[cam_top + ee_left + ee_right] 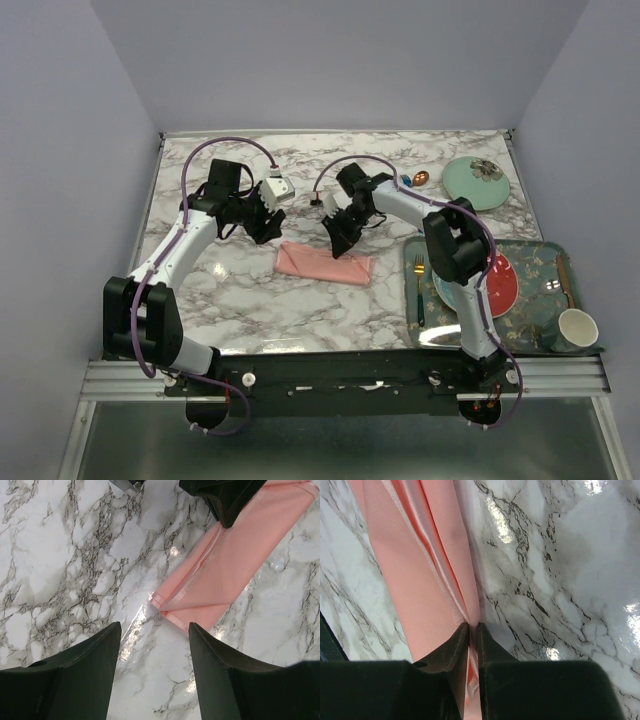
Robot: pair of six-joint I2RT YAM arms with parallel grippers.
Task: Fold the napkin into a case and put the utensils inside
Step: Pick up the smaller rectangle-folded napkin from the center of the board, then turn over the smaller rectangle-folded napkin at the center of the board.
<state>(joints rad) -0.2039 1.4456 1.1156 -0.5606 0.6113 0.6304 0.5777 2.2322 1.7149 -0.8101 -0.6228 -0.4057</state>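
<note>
The napkin (323, 262) is lying as a narrow folded strip in the middle of the counter (240, 300), with its long axis running left to right. The right end effector (345, 243) is standing over the right part and pinching a fold of the cloth between almost closed jaws. The left end effector (262, 225) is hovering spread near the left end, touching nothing.

The case (323, 262) is lying on the table (250, 300); the tray (525, 258) is sitting at its three o'clock, a cup (578, 328) standing in the tray's five o'clock corner, a dish (476, 182) at the case's two o'clock.
</note>
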